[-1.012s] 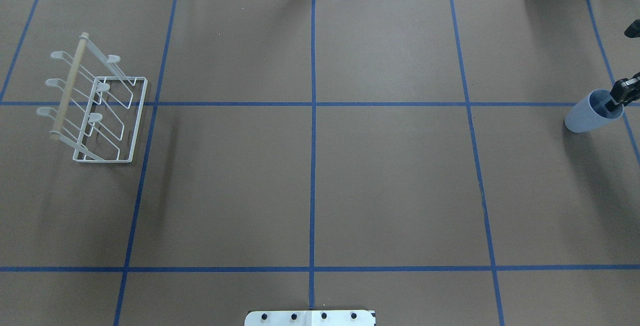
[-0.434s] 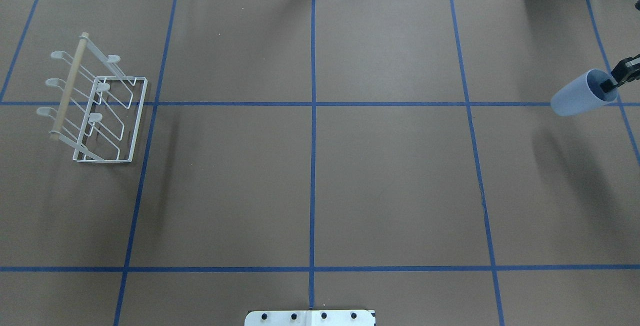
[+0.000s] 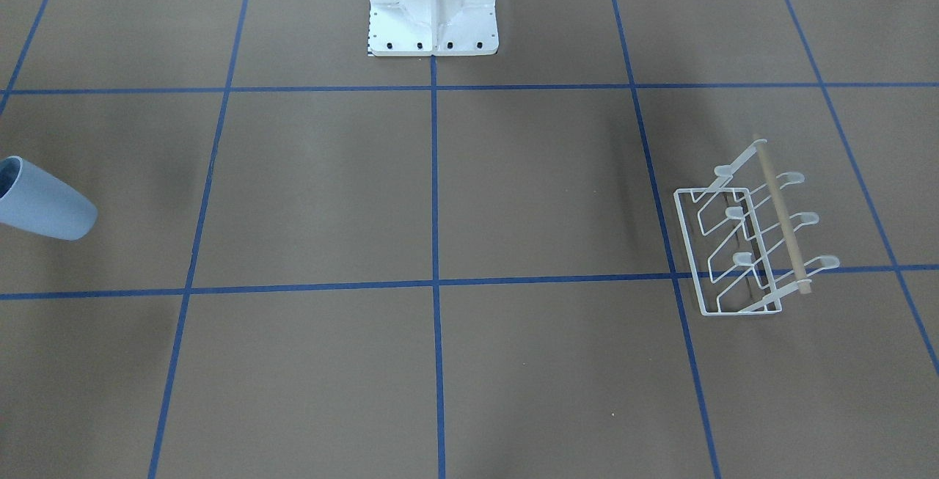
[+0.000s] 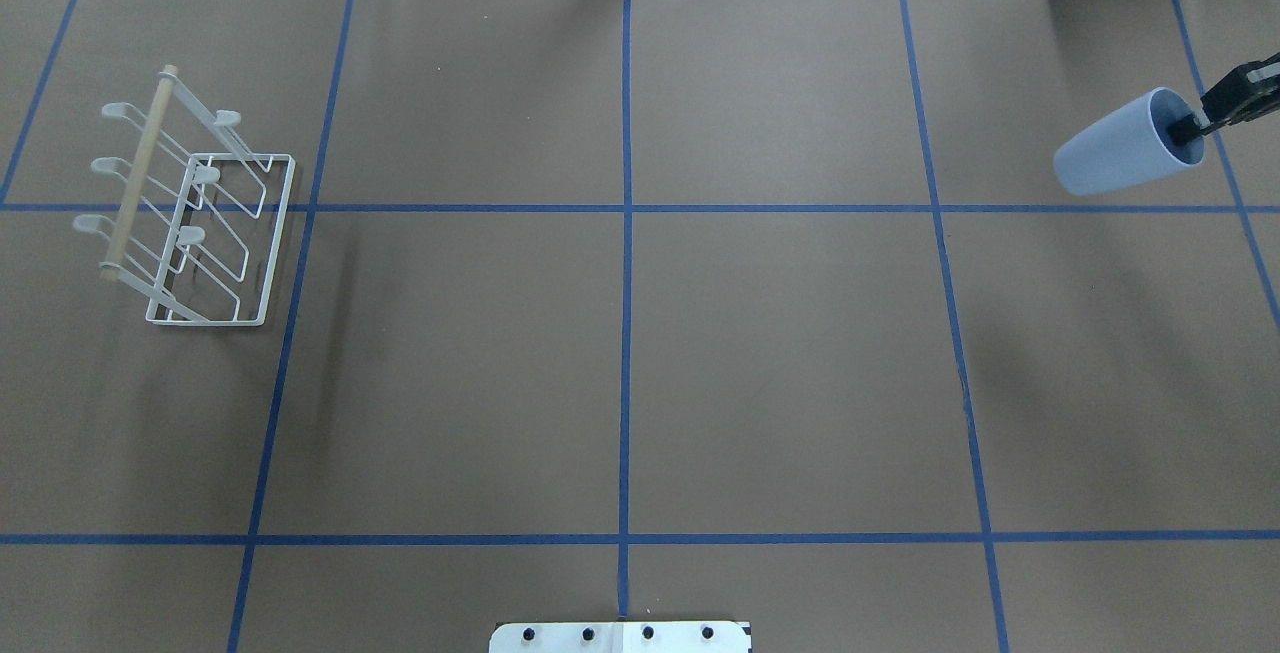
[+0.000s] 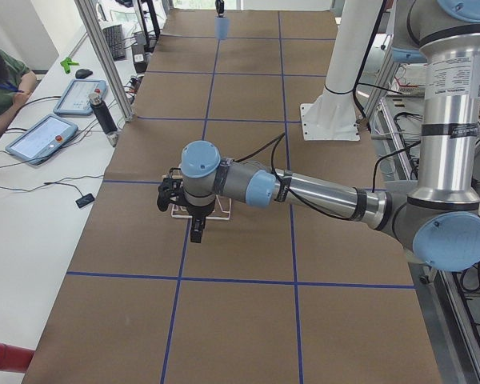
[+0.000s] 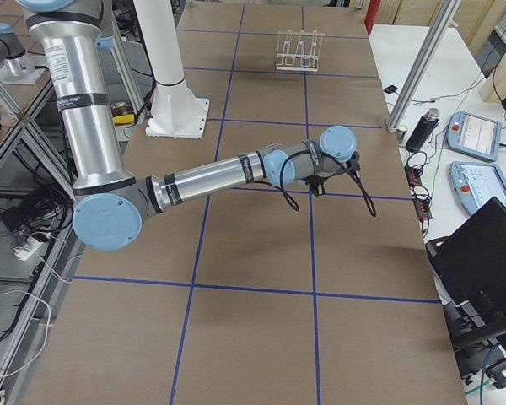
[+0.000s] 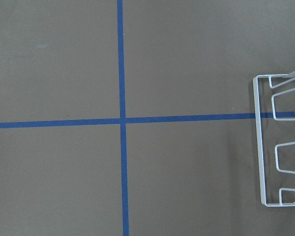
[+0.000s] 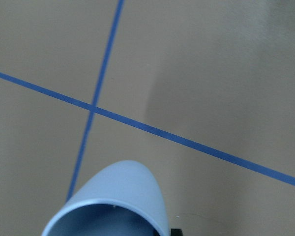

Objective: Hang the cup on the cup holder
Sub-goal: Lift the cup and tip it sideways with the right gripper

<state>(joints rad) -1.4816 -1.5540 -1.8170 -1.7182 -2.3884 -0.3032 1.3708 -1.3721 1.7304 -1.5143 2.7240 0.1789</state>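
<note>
Cup (image 4: 1125, 145): airborne, tilted; right tool (image 4: 1195, 123) clamped on its rim
Carry: you cross steadily to the cup holder (image 4: 138, 173); aim its mouth at a prong

- One cup (image 4: 1125, 145)
- One wire rack (image 4: 277, 241), with six prongs (image 4: 228, 117) and one wooden rod (image 4: 140, 168)
- Two robot arms (image 5: 320, 192)
- Two tablets (image 5: 44, 138)
</note>
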